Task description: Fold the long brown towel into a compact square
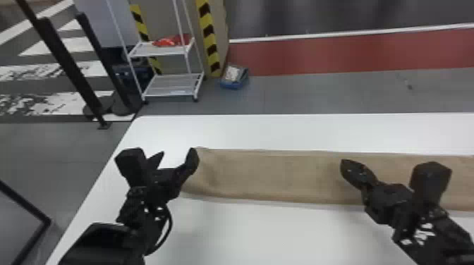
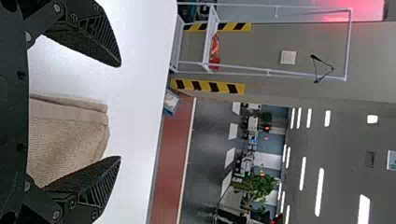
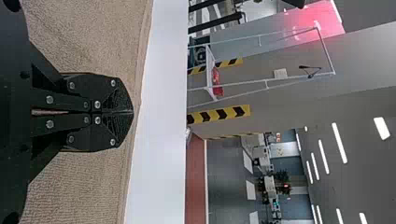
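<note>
The long brown towel (image 1: 268, 176) lies flat across the table in the head view, running out past the right edge. At its left end is my left gripper (image 1: 177, 154), open, one finger beside the towel's end and the other out over bare table. In the left wrist view, the towel's end (image 2: 70, 140) shows between the spread fingers of my left gripper (image 2: 119, 112). Over the towel farther right is my right gripper (image 1: 347, 166). The right wrist view has my right gripper (image 3: 132, 112) shut, its fingertips together above the towel (image 3: 88, 42), no cloth visible between them.
The white table (image 1: 282, 132) has its left edge close to my left arm. Beyond it on the floor stand a white wire shelf (image 1: 172, 84) with a red item, a blue box (image 1: 234, 77) and black posts at the far left.
</note>
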